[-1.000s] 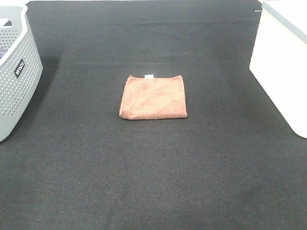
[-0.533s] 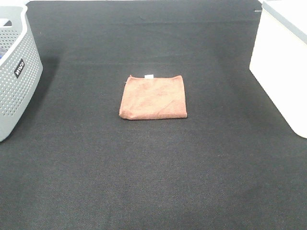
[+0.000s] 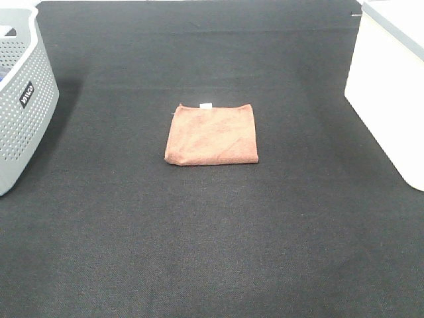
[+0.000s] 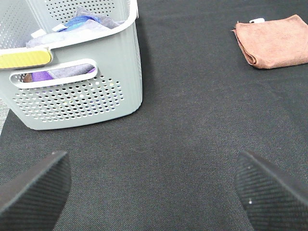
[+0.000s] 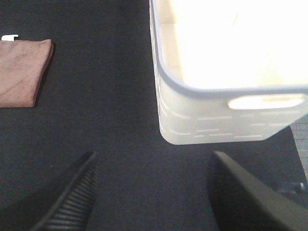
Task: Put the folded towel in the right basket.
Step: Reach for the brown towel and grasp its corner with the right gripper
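Note:
A folded brown towel with a small white tag lies flat in the middle of the black table. It also shows in the left wrist view and in the right wrist view. The right basket is white and stands at the right edge; the right wrist view shows its rim and a bright interior. My left gripper is open and empty, well short of the towel. My right gripper is open and empty, in front of the white basket. Neither arm shows in the exterior view.
A grey perforated basket stands at the left edge; the left wrist view shows its wall and cloths inside. The black mat covers the table.

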{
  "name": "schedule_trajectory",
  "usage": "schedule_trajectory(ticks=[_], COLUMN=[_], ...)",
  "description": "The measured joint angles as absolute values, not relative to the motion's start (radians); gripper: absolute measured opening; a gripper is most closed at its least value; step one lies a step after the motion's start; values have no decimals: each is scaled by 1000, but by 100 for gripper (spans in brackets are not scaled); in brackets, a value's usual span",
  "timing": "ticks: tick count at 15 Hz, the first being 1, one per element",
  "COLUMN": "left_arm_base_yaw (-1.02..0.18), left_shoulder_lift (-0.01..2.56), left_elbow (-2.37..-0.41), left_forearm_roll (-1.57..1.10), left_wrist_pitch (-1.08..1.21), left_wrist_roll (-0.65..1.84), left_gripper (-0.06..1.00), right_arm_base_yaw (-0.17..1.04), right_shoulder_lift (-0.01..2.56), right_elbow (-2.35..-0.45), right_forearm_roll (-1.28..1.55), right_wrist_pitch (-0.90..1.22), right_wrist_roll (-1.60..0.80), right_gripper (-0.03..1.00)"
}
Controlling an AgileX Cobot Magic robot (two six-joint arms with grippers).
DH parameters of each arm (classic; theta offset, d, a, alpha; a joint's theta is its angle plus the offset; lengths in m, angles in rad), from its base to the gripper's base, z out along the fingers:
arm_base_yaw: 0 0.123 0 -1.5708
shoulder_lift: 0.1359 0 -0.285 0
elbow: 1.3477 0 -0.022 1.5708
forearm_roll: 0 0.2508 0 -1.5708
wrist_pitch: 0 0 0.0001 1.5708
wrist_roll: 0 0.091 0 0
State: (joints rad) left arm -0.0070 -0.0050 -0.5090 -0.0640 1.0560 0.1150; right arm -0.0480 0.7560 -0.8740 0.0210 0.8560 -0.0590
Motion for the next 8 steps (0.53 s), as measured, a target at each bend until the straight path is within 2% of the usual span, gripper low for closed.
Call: schedule_trajectory(ticks=[5, 8], left_arm_base_yaw=[-7, -7], left_shoulder_lift=[-5, -5], left_elbow=[-509, -509], left_forearm_roll=[-64, -64], left_wrist_pitch=[1056, 1056], left_wrist_roll=[115, 115], left_gripper=[87, 87], right_arm_base_yaw=[-48, -48], right_shoulder_lift=[1149, 1374], right_elbow=[-1175, -1366], right_forearm_roll=[27, 122], right_wrist_pitch=[856, 860], right_wrist_roll=[-62, -105], right_gripper=[62, 62])
